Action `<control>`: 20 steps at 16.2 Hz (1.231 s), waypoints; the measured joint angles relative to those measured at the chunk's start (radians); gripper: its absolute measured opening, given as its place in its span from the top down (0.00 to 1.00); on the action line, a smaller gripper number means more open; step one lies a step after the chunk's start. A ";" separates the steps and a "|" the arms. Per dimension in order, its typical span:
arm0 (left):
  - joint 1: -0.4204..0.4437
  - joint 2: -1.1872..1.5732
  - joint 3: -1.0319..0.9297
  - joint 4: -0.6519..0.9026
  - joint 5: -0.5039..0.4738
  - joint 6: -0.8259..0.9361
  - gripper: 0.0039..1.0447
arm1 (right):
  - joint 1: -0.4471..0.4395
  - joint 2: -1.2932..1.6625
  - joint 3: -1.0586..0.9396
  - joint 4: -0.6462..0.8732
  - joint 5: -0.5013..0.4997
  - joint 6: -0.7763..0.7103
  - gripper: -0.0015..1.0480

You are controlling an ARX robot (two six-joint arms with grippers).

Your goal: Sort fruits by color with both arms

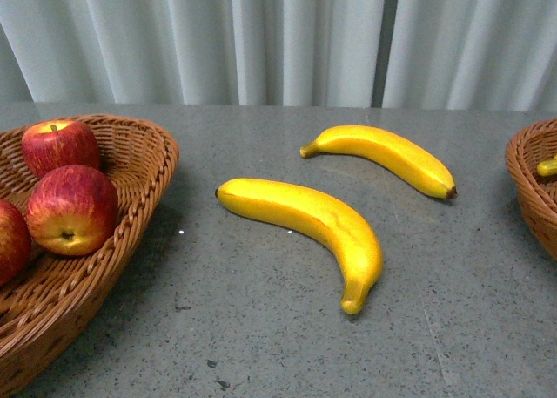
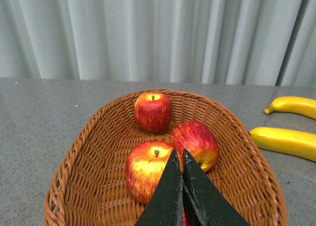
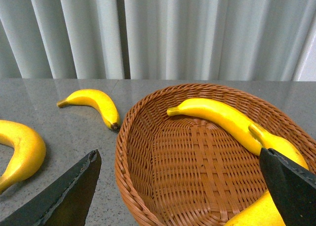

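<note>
Four red apples (image 1: 71,208) lie in the left woven basket (image 1: 148,167). Two yellow bananas rest on the grey table, a big one (image 1: 305,219) in the middle and a smaller one (image 1: 387,154) behind it. No arm shows in the front view. My left gripper (image 2: 181,154) is shut and empty, hovering over the apples (image 2: 145,169) in their basket (image 2: 74,157). My right gripper (image 3: 178,157) stands open above the right basket (image 3: 123,152), which holds several bananas (image 3: 217,117). One finger (image 3: 74,191) is outside the rim, the other (image 3: 289,184) over a banana.
The right basket (image 1: 531,189) sits at the table's right edge with a banana tip (image 1: 546,165) showing. Pale curtains hang behind the table. The two loose bananas (image 3: 96,101) (image 3: 22,152) lie to the left of that basket.
</note>
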 joint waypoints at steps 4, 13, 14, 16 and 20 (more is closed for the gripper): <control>0.000 -0.023 -0.025 0.004 0.001 0.000 0.99 | 0.000 0.000 0.000 0.001 0.000 0.000 0.06; 0.000 -0.023 -0.025 -0.003 0.001 -0.002 0.79 | 0.000 0.000 0.000 0.000 0.000 0.000 0.06; 0.000 -0.023 -0.025 -0.003 0.001 -0.002 0.66 | 0.000 0.000 0.000 0.000 0.000 0.000 0.06; 0.000 -0.023 -0.025 -0.003 0.001 -0.002 0.44 | 0.000 0.000 0.000 0.000 0.000 0.000 0.06; 0.000 -0.023 -0.025 -0.003 0.001 -0.001 0.06 | 0.000 0.000 0.000 0.000 0.000 0.000 0.06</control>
